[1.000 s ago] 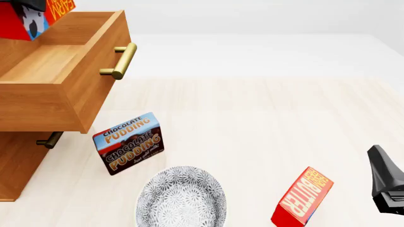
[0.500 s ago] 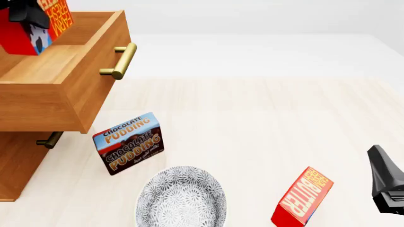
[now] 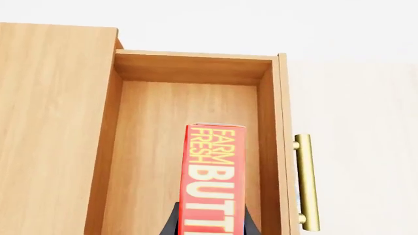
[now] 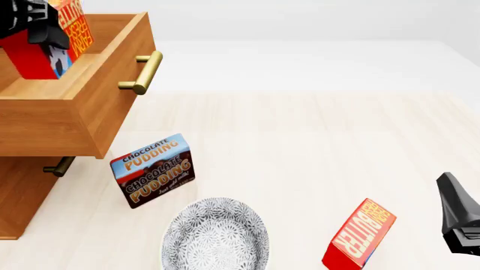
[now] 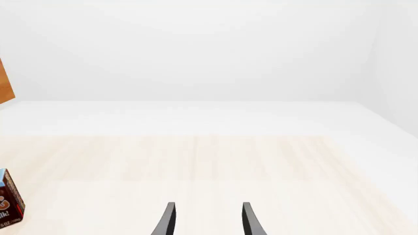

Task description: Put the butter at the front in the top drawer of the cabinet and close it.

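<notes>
We see the cabinet (image 4: 26, 191) at the front view's left with its top drawer (image 4: 82, 107) pulled open; both the front view and the left wrist view look down into the drawer's bare wooden floor. Our left gripper (image 3: 210, 220) is clamped on the butter (image 3: 214, 176), holding it upright above that opening. Our right gripper (image 5: 205, 220) sits parted over the table (image 5: 261, 161), gripping nothing
</notes>
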Controlling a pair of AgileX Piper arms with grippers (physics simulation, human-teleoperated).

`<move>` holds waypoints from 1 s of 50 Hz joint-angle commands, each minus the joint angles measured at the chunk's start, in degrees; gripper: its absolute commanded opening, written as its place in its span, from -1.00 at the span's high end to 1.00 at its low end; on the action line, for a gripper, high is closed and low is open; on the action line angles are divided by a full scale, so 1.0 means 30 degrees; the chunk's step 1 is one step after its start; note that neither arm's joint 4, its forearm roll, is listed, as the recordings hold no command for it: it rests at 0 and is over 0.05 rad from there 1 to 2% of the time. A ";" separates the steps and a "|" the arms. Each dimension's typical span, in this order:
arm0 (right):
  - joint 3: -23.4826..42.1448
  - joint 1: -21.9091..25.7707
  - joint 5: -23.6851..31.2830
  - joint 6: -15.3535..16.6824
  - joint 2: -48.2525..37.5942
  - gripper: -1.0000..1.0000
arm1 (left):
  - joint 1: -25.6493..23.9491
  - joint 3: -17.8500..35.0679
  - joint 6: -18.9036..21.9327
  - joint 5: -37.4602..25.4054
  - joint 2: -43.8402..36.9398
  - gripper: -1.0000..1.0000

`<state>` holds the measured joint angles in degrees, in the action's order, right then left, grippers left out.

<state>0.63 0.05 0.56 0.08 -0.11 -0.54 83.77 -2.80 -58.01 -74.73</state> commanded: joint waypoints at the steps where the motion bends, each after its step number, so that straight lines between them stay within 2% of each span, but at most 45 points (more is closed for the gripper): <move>1: -0.0020 -0.0008 -0.0021 -0.0009 0.0000 -1.00 | 0.0177 -0.0633 0.0222 0.0677 0.0293 1.00; 10: -0.0019 -0.0005 -0.0018 -0.0001 -0.0001 -1.00 | 0.0212 -0.1379 0.0032 0.1215 0.0328 1.00; 50: -0.0020 -0.0007 -0.0015 -0.0004 -0.0002 -1.00 | 0.0531 -0.2243 -0.0268 0.2487 -0.0352 1.00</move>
<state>0.63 0.05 0.56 0.08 -0.12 0.85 77.18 -4.55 -51.86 -75.74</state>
